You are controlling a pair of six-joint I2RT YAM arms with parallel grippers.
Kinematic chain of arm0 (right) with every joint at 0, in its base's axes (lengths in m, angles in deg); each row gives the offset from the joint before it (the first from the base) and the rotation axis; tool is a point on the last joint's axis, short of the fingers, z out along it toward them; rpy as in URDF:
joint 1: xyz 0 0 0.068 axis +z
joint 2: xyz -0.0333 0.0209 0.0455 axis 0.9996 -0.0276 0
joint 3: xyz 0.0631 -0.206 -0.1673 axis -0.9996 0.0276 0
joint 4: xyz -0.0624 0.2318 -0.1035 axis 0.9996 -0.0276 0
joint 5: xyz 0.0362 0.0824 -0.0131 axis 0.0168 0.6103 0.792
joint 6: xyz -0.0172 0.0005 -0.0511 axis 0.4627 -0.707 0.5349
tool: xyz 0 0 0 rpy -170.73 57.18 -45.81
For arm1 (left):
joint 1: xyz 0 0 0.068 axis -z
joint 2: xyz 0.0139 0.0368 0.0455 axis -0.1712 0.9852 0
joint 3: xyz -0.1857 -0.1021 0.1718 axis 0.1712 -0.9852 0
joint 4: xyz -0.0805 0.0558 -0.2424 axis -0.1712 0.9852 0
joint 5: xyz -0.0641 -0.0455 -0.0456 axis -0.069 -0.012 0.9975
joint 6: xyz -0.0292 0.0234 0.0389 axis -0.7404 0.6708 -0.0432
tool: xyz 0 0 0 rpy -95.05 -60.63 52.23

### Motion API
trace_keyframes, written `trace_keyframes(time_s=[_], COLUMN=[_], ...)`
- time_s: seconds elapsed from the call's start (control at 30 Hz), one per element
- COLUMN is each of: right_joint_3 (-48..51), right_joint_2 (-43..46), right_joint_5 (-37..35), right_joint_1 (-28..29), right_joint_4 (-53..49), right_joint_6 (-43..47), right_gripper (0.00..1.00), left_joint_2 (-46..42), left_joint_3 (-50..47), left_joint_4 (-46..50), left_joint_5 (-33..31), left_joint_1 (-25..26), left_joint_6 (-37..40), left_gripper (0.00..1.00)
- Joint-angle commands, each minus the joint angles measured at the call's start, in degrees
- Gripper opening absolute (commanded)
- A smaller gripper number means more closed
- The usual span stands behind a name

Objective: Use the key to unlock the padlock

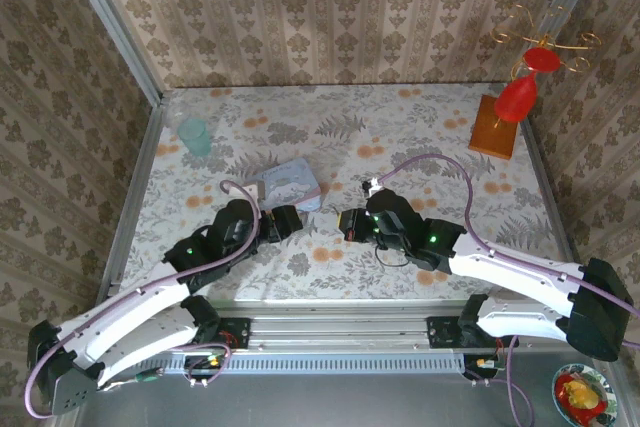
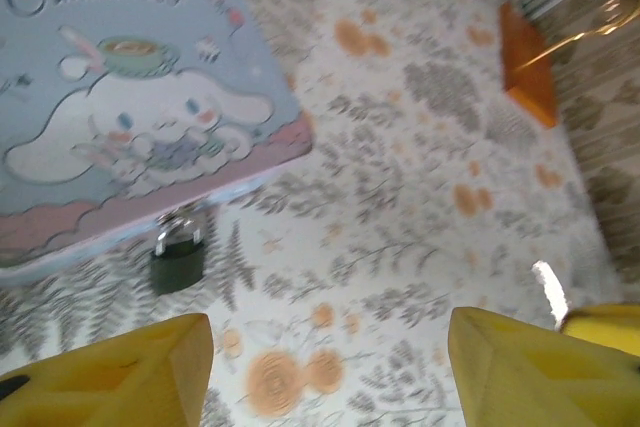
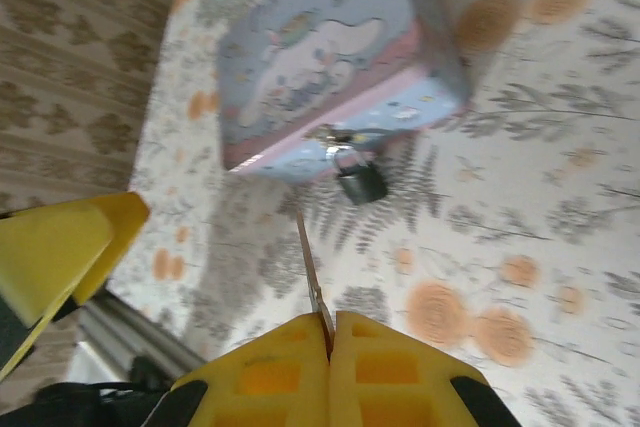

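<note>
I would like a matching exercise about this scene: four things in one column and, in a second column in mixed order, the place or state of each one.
Column 1
1. padlock
2. key
3. left gripper
4. teal cup

Column 2
A. open, holding nothing
B. standing near the far left corner of the table
C. hooked on the clasp of the blue tin
D. pinched in the shut right gripper

Pairs: 1-C, 2-D, 3-A, 4-B
</note>
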Motion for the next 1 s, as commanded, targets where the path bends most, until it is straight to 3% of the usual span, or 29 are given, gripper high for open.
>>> trace_keyframes(time_s=[0.0,0.2,0.43,0.63,0.97], right_joint_3=[-0.41,1.61,1.42,1.58,-0.50], right_joint_2=[1.73,2.02,0.72,-0.06,-3.63], right_joint_5=[-2.79,-2.04,-0.13,-0.44,-0.98], right_joint_1=[-0.44,-0.43,-0.26,0.44,1.58], right_joint_4=[-6.79,-4.58,-3.23,-2.35,-2.41], right_joint_6=[3.74,3.25,2.77,2.31,0.98], right_gripper=[0.00,0.00,0.00,0.00,0.00], left_joint_2=[2.96,13.29,23.54,29.16,39.43], left_joint_3=[-2.02,-1.23,-1.00,-5.91,-4.62], left_joint_4=[3.49,-0.86,-8.99,-25.40,-34.39], left_joint_5=[-3.19,-7.69,-10.78,-3.52,2.75], left_joint_1=[2.37,5.62,3.49,-3.02,-8.45], left_joint_6=[1.37,1.55,4.84,10.61,14.62], left_gripper=[0.66,0.69,0.72,0.72,0.70])
